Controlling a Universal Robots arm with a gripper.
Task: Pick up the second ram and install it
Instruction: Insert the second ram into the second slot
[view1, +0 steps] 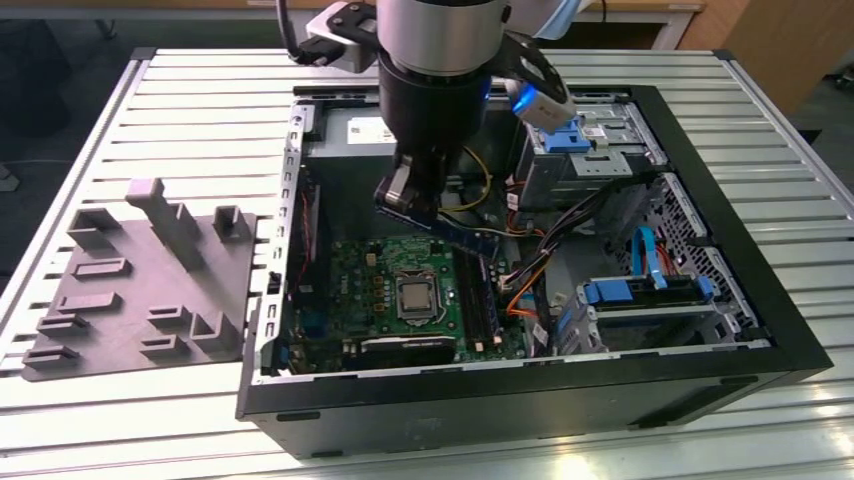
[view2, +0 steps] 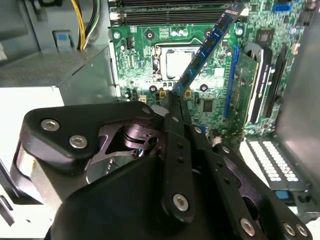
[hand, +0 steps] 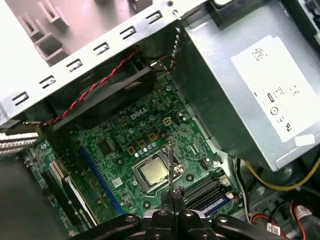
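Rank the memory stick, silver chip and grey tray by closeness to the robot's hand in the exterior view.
1. The memory stick: gripped in the hand.
2. The silver chip: inside the computer case.
3. The grey tray: outside it, exterior view's left.

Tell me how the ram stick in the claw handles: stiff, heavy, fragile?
Probably stiff: the second ram juts straight from the claw, held by one end, unsagging. Likely light: it looks thin edge-on. Possibly fragile: bare chips line its face.
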